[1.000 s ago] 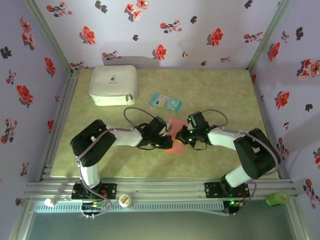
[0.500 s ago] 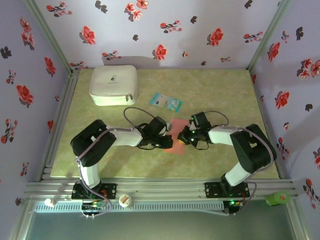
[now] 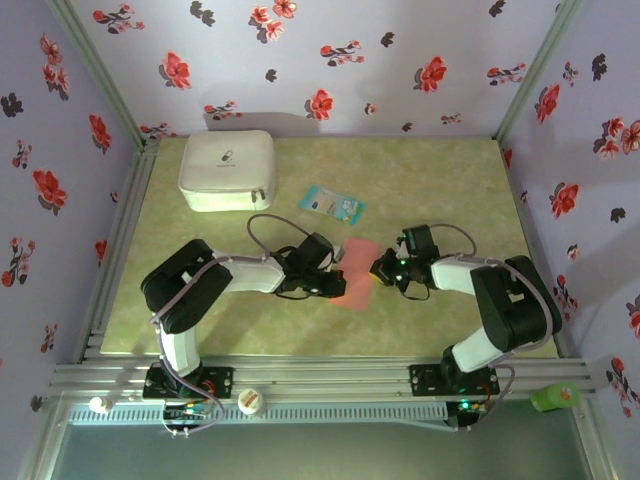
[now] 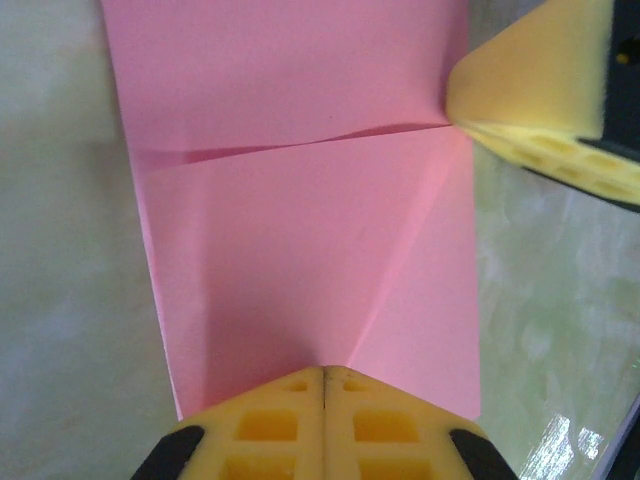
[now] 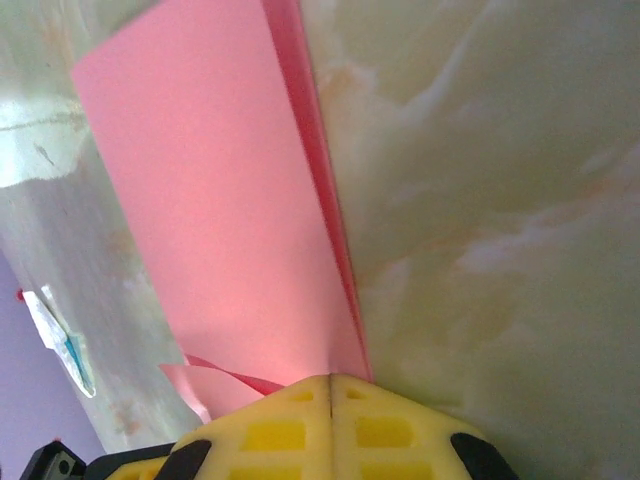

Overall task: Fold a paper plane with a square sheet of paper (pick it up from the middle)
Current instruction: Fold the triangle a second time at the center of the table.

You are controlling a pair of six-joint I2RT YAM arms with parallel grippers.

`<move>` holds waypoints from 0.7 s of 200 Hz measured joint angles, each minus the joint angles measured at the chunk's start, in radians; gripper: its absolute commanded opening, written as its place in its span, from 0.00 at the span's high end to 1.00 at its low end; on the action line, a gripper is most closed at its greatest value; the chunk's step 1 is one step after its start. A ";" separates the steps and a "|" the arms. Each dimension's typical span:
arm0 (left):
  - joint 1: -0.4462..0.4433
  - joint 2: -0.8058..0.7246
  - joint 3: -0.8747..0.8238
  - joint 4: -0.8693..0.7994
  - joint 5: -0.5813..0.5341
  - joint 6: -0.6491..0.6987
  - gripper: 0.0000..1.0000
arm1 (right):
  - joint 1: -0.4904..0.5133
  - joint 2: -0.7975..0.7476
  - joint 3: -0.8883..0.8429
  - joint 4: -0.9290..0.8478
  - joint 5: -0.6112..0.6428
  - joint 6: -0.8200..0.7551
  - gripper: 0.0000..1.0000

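Left wrist view: my left gripper (image 4: pixel 324 372), clenched, holds the square sheet of paper (image 4: pixel 300 250) just ahead; my right gripper (image 5: pixel 330 385), also clenched, touches its far edge. I'd flatten creases without dragging.

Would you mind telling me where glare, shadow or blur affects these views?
Top external: soft, arm shadows on the table. Left wrist: sheet of paper crisp, glare lower right, left fingers soft. Right wrist: glare upper left, right fingers blurred.
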 measured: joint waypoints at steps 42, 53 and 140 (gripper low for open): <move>-0.001 0.000 0.000 0.000 0.000 -0.001 1.00 | 0.006 -0.104 -0.007 0.027 -0.012 0.007 1.00; -0.001 0.000 0.000 0.001 0.000 -0.004 1.00 | 0.026 -0.103 -0.007 0.037 -0.022 0.008 1.00; -0.013 0.000 0.000 0.004 0.000 -0.008 1.00 | 0.049 0.024 -0.007 0.029 -0.027 0.016 1.00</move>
